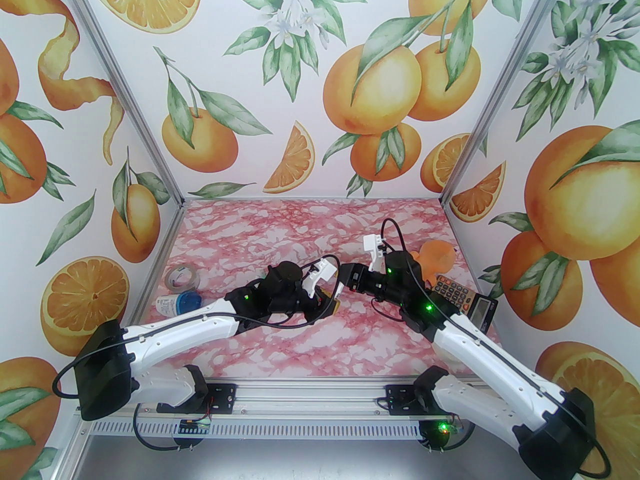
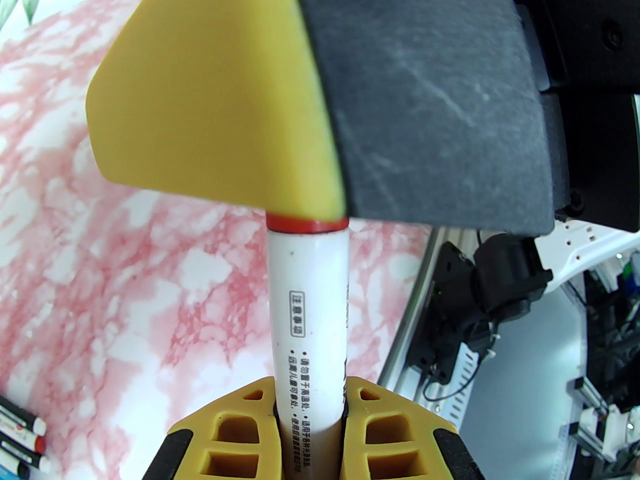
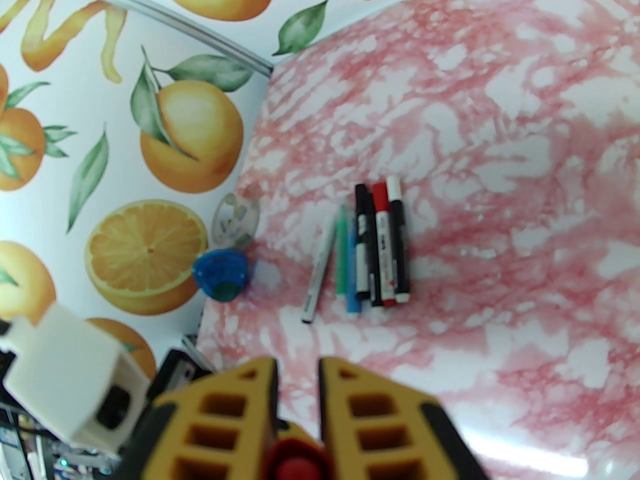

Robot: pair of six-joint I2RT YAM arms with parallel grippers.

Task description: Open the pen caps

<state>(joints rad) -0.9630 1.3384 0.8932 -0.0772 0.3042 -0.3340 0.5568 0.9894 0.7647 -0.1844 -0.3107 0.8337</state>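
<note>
White plastic marker barrel point(image 2: 307, 293) is clamped by left fingers point(image 2: 225, 428), red cylindrical cap point(image 3: 295, 465) by right fingers point(image 3: 380, 408); grip may be lost if tugged askew

Left jaws and right jaws meet above the marbled table point(image 1: 300, 350).
</note>
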